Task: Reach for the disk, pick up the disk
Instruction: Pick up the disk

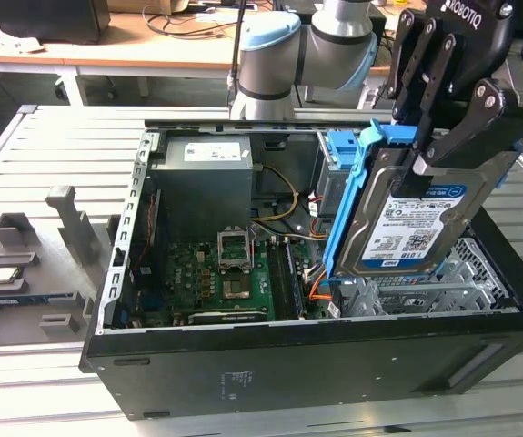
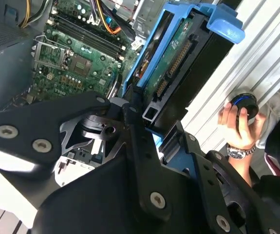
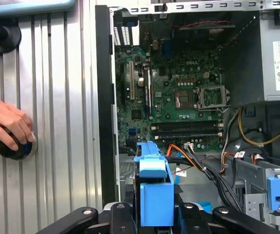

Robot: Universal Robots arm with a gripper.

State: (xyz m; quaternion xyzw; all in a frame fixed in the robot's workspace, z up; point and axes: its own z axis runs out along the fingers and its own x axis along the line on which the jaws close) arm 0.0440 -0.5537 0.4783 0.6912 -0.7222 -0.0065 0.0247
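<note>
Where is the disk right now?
In the exterior view, the disk is at the right, tilted up above the open computer case, clamped in the gripper beside the grey drive cage.

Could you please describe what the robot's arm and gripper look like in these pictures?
In the exterior view the arm is silver-grey metal tube with rounded joints capped in pale blue. The gripper is black, built of flat linked bars joined by round silver pins, with white lettering on its body.

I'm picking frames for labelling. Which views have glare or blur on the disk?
Exterior view: the disk is evenly lit and its label distinct, gripper dark. Second wrist view: disk edge sharp, nearby gripper links soft. First wrist view: bright slatted table, no disk glare.
</note>
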